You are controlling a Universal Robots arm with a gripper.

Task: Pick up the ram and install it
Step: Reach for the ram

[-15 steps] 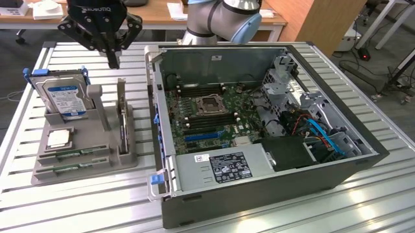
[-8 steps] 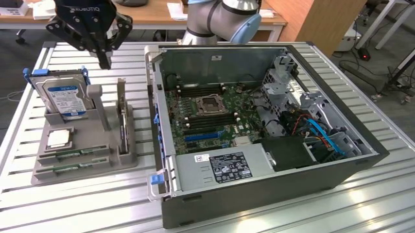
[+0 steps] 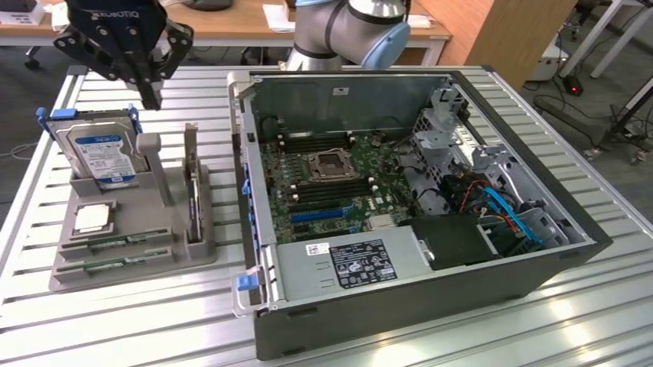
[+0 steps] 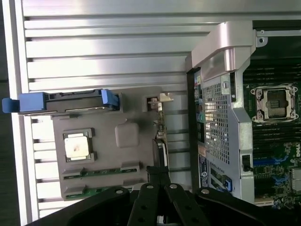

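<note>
My gripper (image 3: pixel 151 93) hangs clenched, empty, near the hard drive (image 3: pixel 102 153) — the ram (image 3: pixel 115 245) lies at the holder's (image 3: pixel 201 256) opposite end, long axis pointing toward the computer case (image 3: pixel 408 306).

Open room above ram (image 3: pixel 115 245); hard drive (image 3: pixel 102 153) nearby

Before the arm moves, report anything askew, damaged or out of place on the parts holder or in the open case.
Nothing stands out. The hard drive stands upright in the grey holder, the processor sits in its pocket, and both ram sticks stand on edge in their slots. The processor socket in the case is empty.
</note>
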